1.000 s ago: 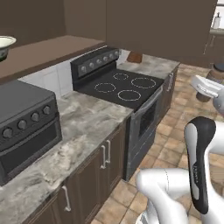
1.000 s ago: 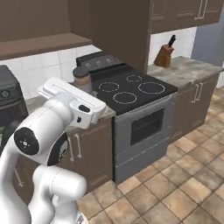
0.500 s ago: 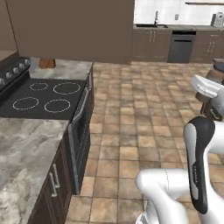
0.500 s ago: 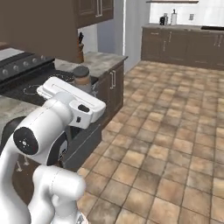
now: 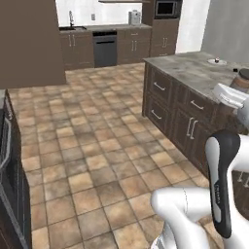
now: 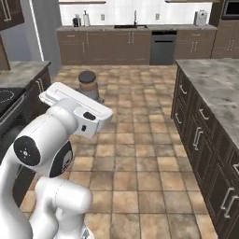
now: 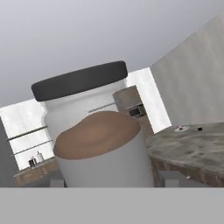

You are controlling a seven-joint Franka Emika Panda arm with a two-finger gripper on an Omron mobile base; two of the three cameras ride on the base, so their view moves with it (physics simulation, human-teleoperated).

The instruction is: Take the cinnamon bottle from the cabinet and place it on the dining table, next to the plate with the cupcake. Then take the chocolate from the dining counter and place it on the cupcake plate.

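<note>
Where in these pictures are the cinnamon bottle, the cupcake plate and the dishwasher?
cinnamon bottle (image 7: 87,131): hand view, on its clear body above the brown powder.
cupcake plate (image 5: 217,62): left base view, far on the stone counter, on the small plate itself.
dishwasher (image 6: 163,48): right base view, on its dark front panel.

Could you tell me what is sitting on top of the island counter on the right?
On the far part of the island counter a small plate with the cupcake sits, with a small dark item beside it. The nearer counter end is covered by the held cinnamon bottle.

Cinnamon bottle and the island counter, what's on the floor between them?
Bare brown tile floor, seen in the right base view, separates the cinnamon bottle from the island counter.
</note>
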